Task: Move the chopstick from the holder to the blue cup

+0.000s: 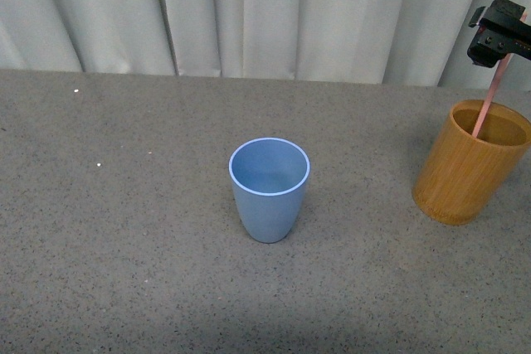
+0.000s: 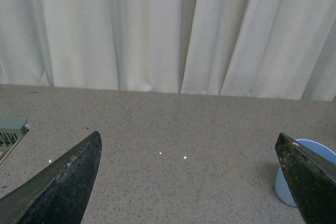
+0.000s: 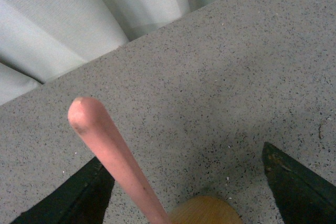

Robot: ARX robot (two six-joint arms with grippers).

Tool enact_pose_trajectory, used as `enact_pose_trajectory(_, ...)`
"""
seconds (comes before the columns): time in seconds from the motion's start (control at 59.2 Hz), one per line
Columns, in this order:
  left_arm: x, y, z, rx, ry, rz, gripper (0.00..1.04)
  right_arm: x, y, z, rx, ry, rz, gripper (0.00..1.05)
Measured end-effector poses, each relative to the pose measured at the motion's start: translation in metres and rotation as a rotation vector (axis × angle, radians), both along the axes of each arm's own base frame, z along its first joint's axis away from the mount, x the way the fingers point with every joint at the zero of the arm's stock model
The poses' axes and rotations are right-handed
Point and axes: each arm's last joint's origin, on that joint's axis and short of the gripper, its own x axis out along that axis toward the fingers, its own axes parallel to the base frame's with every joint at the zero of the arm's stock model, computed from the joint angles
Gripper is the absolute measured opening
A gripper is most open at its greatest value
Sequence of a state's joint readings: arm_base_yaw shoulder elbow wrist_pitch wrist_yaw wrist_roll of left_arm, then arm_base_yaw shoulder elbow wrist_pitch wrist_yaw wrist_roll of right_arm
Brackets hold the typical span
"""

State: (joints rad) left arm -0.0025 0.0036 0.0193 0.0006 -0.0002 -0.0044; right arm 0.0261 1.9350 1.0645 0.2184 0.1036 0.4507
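Note:
The pink-red chopstick point(image 1: 488, 104) stands tilted in the orange-brown bamboo holder point(image 1: 471, 163) at the right edge of the table. My right gripper point(image 1: 508, 32) is open around the stick's top, well above the holder. In the right wrist view the chopstick point(image 3: 113, 153) rises between the spread fingertips point(image 3: 294, 182), close to one of them, with the holder's rim point(image 3: 205, 211) below. The empty blue cup point(image 1: 269, 188) stands upright at the table's middle. My left gripper point(image 2: 189, 174) is open and empty, with the blue cup point(image 2: 294, 182) partly hidden behind one finger.
A pale curtain point(image 1: 265, 14) hangs behind the grey speckled table point(image 1: 124, 230). A pale green object point(image 2: 10, 132) shows at the edge of the left wrist view.

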Motion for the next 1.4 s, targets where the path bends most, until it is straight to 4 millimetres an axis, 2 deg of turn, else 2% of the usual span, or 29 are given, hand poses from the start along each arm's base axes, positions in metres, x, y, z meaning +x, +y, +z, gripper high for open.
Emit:
enact_pose_trajectory(0.304, 0.0, 0.0, 0.0, 0.0, 0.0, 0.0, 0.98, 0.004, 0.004, -0.007, 0.001, 0.011, 0.008, 0.27)
enact_pose_trajectory(0.49, 0.0, 0.0, 0.0, 0.0, 0.0, 0.0, 0.98, 0.006, 0.004, -0.007, 0.0, -0.007, 0.011, 0.01)
enact_pose_trajectory(0.879, 0.0, 0.0, 0.0, 0.0, 0.0, 0.0, 0.98, 0.002, 0.004, -0.001, 0.006, -0.043, 0.03, 0.01)
enact_pose_trajectory(1.217, 0.0, 0.0, 0.0, 0.0, 0.0, 0.0, 0.98, -0.018, 0.004, 0.046, -0.012, -0.162, 0.061, 0.01)
enact_pose_trajectory(1.402, 0.0, 0.0, 0.0, 0.0, 0.0, 0.0, 0.98, -0.035, 0.003, 0.079, -0.006, -0.26, 0.085, 0.01)
